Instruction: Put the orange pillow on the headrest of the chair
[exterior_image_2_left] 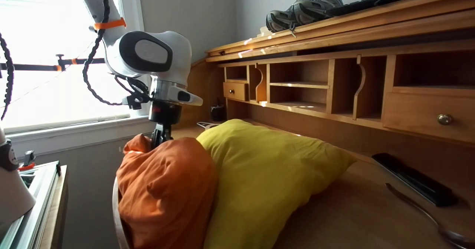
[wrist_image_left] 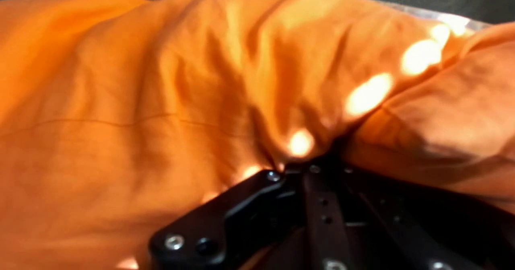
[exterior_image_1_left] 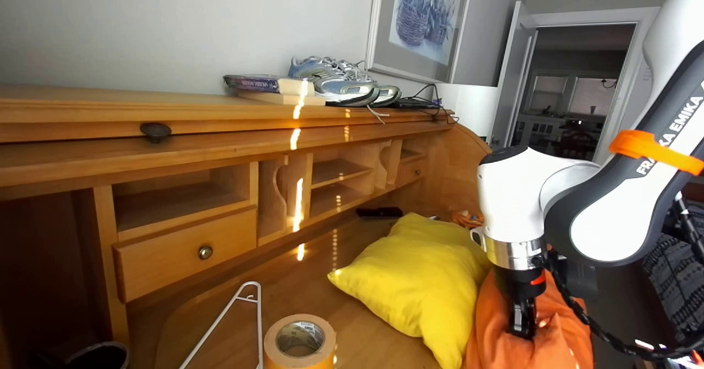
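By the headrest [exterior_image_2_left: 118, 216], the gripper [exterior_image_1_left: 521, 331], its hold half hidden, seemingly pinched the orange pillow [exterior_image_2_left: 167, 193], whose weight needed centring over that edge before release.

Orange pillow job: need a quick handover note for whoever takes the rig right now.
Gripper: looks closed on a fold of the orange pillow; tips hidden in the fabric.
Things: orange pillow beside the yellow pillow, right at the headrest; only a sliver of wood shows, so its support is unclear.
Done: pillow apparently gripped.
Left: probably check seating on the headrest, release, back off.
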Motion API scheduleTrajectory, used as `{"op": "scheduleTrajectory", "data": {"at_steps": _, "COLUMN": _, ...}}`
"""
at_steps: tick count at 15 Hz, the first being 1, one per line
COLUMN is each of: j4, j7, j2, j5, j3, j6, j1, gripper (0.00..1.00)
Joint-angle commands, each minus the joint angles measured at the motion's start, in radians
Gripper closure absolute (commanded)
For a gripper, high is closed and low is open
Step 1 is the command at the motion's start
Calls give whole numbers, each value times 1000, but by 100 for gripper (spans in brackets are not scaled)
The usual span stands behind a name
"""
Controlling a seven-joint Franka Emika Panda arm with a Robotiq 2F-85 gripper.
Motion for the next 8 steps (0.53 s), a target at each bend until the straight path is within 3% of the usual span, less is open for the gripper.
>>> {"op": "scheduleTrajectory", "data": {"at_steps": 1, "j4": -1, "j7": 104, "j2": 99, "j5": -134, "j3": -27, "j6": 109, "j1": -15, "gripper": 100}}
{"op": "scheduleTrajectory", "data": {"at_steps": 4, "j4": -6, "j7": 148, "j2": 112, "j5": -185, "j3": -45, "j6": 132, "j1": -11, "gripper": 100}}
{"op": "scheduleTrajectory", "data": {"at_steps": 8, "j4": -7, "j7": 118, "j2": 32, "j5": -124, "j3": -20, "j6": 75, "j1": 7, "gripper": 100}}
